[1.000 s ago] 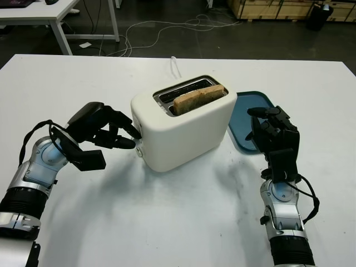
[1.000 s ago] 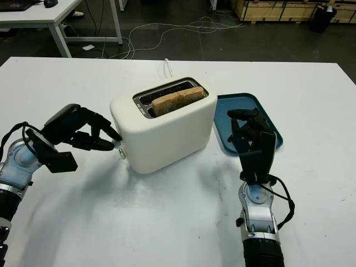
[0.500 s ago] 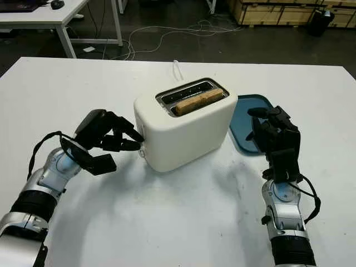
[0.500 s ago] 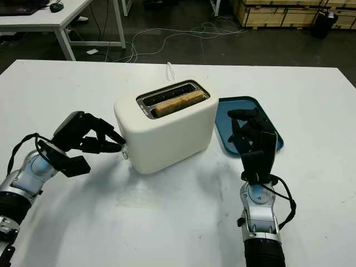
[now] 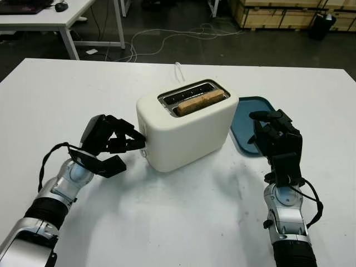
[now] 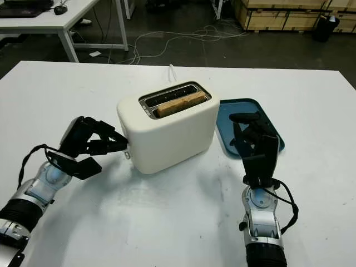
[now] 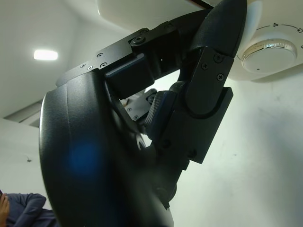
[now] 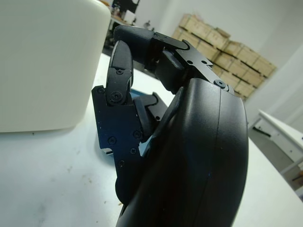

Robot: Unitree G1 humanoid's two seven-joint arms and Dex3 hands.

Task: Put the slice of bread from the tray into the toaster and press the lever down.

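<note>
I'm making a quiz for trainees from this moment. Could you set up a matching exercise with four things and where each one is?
Things:
1. bread
2. tray
3. left hand
4. right hand

Places:
A. at the toaster's end face, by its controls
B. on the table, partly behind the toaster
C. raised in front of the tray
D. in the toaster's slot

Pairs: 1-D, 2-B, 3-A, 4-C
</note>
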